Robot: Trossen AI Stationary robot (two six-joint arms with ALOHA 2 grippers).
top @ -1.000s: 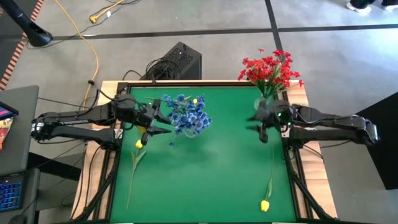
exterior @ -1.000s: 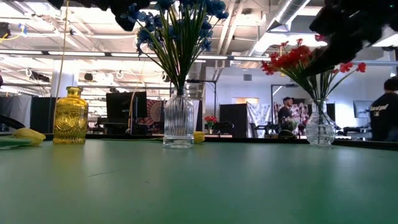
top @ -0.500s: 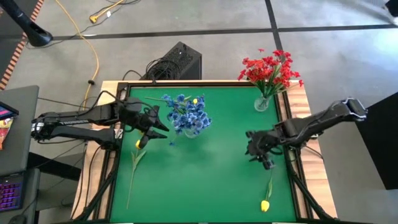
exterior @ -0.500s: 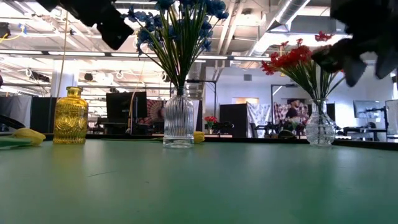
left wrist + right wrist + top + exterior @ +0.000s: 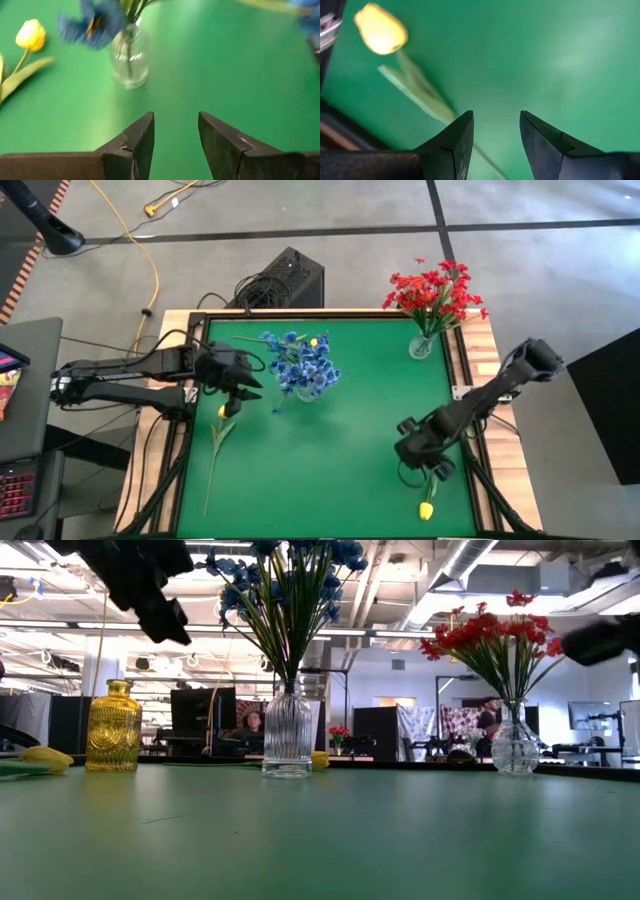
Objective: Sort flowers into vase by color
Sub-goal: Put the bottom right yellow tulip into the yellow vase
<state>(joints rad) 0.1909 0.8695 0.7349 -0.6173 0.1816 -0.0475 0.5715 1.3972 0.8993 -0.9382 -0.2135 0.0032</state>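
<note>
Right tool point(image 5: 428, 463) hovers released over the yellow tulip-like bud on its thin green stem point(image 5: 430, 492), lying by the green table's point(image 5: 340, 450) near right corner. Left tool point(image 5: 240, 385), also released and empty, hangs beside the clear ribbed glass vase of blue blooms point(image 5: 303, 365). Risk: that flat, thin stem slips the pinch.

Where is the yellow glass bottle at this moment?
In the low view, the yellow glass bottle stands upright at the far left of the green table, left of the blue-flower vase.
</note>
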